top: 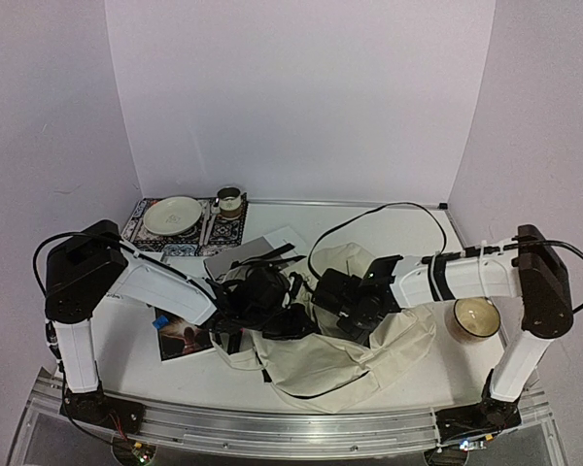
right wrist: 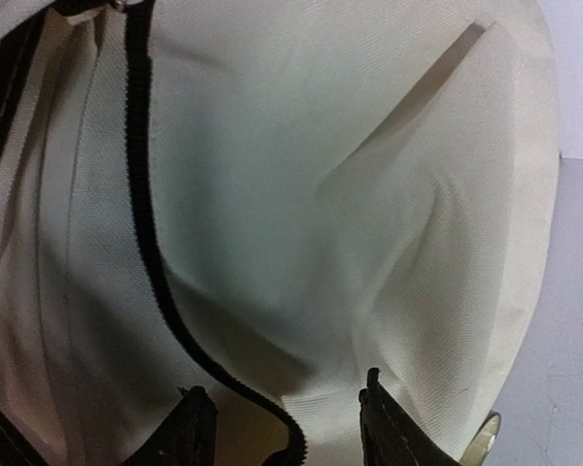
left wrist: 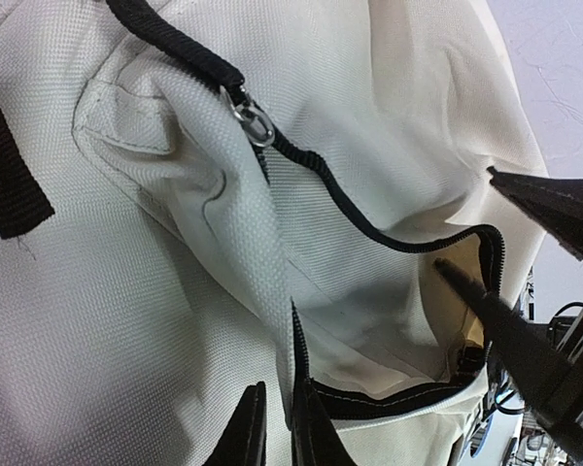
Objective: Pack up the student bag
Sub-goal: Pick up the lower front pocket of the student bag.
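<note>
The student bag (top: 355, 349) is a cream fabric backpack with black straps, lying slumped between the two arms. Its black zipper (left wrist: 369, 218) runs round a mouth that gapes open, showing a pale lining. My left gripper (left wrist: 280, 403) is open at the bag's zipper edge, with a fold of fabric and zipper tape between its fingers (left wrist: 248, 432). My right gripper (right wrist: 283, 388) is open at the mouth's other rim. Its fingers (right wrist: 394, 427) straddle the zipper edge without closing on it. In the left wrist view the right gripper (left wrist: 464, 218) shows with its jaws spread apart.
A bowl stands beside the right arm. At the back left a patterned placemat (top: 136, 221) carries a plate (top: 172, 215) and a cup (top: 230, 201). A grey notebook (top: 235, 257) and a booklet (top: 183, 342) lie by the left arm. A black cable (top: 389, 207) loops behind the bag.
</note>
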Robot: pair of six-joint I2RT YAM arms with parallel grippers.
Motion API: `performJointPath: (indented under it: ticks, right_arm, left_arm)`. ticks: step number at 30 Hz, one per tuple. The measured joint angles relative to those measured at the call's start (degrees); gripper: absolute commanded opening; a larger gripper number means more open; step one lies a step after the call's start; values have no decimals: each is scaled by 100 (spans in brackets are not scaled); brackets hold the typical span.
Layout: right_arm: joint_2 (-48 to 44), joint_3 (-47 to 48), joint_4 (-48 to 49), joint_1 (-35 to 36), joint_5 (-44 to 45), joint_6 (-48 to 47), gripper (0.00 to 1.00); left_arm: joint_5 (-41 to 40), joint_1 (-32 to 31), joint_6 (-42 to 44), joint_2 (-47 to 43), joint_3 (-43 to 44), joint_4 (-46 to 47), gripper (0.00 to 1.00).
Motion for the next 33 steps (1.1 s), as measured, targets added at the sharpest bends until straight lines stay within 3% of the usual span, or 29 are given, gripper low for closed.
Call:
performJointPath:
  ticks: [7,14,19,24,30,33]
  right_arm:
    - [1,2,84,0,-514,-141,64]
    - [318,14,136,0,133,-152,58]
    - [668,130,130,6,524,-237,36]
    - [681,252,124,2,764,-283,2]
    - [-15,267,123,0,809,-287,0]
    - [-605,267,135,4,721,-280,0]
  left_arm:
    - [1,0,16,0,0,0,10]
    - [0,-18,24,0,2,0,9]
    - [-2,-33,24,0,0,0,9]
    - [-22,-37,24,-27,-11,1,9]
    - [-107,-37,29,-162,-117,-12,18]
    - [-185,-37,36,-246,-156,-33,32]
